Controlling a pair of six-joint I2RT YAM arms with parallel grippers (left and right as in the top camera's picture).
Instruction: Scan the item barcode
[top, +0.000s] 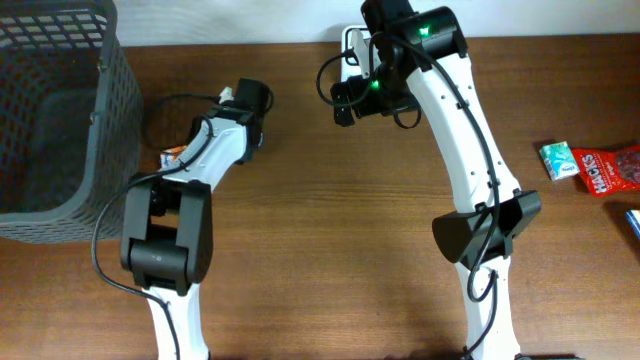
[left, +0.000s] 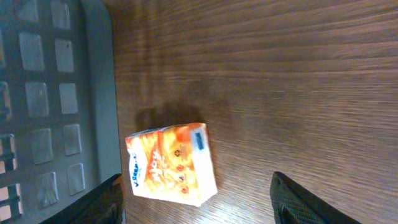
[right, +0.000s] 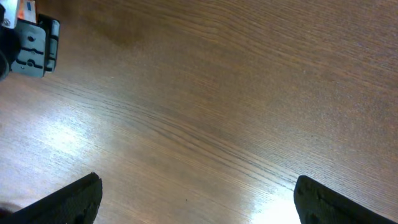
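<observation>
- Reaching for the item is, as we judge it, the step in hand. The left claw (left: 204, 211) hangs over the orange and white printed paper packet (left: 171, 165) with its jaws apart. One finger stands on each side, and nothing is clamped yet.
- The packet lies flat on the brown wooden table (left: 280, 74), outside the dark grey plastic mesh basket (top: 115, 120) and just beside its wall.
- The right claw (right: 199, 202) is wide apart too. It holds nothing and is over bare wood, well apart from the packet.
- The next move calls for lowering the left claw and shutting it on two opposite sides of the packet. There is little room between the packet and the basket wall, so one finger may catch there.
- After that, the packet must be lifted and turned to show its barcode. We see no barcode on the upper face.
- The basket is the only container. In the part that we see, no item lies inside it.
- A green and white packet (top: 557, 160) and a red bag (top: 612, 170) lie in the open near the right edge of the table.
</observation>
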